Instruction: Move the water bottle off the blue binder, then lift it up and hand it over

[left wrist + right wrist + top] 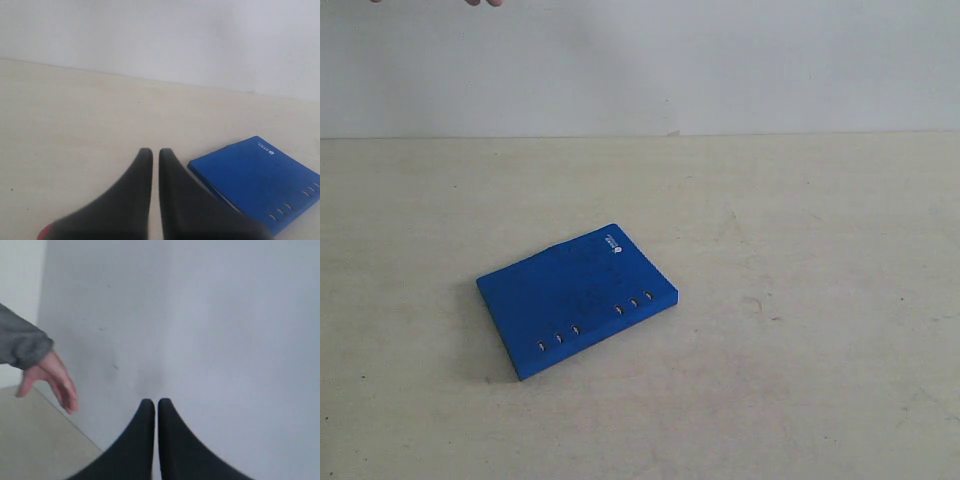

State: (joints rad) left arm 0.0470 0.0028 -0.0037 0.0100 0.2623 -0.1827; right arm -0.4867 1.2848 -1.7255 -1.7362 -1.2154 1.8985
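Note:
The blue binder [575, 297] lies flat on the table with nothing on top, its white logo toward the far corner and metal rivets along the near edge. It also shows in the left wrist view, the blue binder [257, 179] lying beside my fingers. Part of a red, rounded thing, likely the water bottle, appears at the bottom left of the left wrist view. My left gripper [155, 152] is shut and empty, hovering over bare table just apart from the binder's corner. My right gripper [154, 402] is shut and empty, pointing at the wall. Neither gripper shows in the exterior view.
A person's hand [50, 382] with a grey sleeve hangs near the wall in the right wrist view; fingertips [483, 3] show at the top edge of the exterior view. The beige table [800, 330] meets a white wall behind.

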